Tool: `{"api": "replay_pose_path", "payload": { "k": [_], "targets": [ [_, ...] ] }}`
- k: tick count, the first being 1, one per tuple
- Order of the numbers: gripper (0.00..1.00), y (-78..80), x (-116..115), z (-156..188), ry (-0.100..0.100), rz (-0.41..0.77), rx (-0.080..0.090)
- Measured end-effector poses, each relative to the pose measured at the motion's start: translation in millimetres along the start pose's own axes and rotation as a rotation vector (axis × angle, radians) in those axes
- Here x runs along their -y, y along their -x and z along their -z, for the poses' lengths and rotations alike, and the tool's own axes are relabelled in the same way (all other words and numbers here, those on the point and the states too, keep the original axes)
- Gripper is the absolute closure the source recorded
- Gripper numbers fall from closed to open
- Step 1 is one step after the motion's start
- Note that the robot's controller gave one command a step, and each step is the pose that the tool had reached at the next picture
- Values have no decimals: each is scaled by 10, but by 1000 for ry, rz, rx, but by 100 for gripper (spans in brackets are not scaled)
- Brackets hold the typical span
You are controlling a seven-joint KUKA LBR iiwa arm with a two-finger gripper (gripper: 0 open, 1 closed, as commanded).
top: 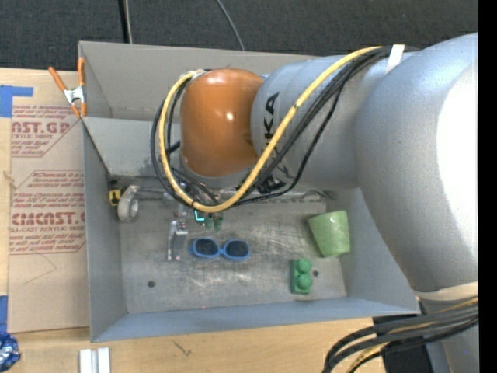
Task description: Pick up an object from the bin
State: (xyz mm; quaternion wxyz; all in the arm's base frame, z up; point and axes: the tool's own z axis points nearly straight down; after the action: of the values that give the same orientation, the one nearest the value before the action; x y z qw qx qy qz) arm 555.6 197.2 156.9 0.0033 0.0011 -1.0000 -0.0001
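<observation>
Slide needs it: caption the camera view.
Gripper hangs beside blue glasses on the bin floor; green cup and green block lie apart.

- Up top, a dark, speckled, carpet-like floor (pixel 326 6) stretches across the whole far side.
- A thin black pole (pixel 122 6) crosses it at the left, and a fine dark cable (pixel 224 10) curves over it just beside.
- Down below, a pale wooden tabletop (pixel 233 348) runs along the near wall of the grey metal bin (pixel 101 231).
- Light falls evenly: bright on the wood, dim on the floor.
</observation>
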Motion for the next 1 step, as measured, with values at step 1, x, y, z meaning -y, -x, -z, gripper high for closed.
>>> {"api": "replay_pose_path", "payload": {
  "k": [1],
  "targets": [
    [0, -51, 873, -853, 6, 29, 14]
  ]
}}
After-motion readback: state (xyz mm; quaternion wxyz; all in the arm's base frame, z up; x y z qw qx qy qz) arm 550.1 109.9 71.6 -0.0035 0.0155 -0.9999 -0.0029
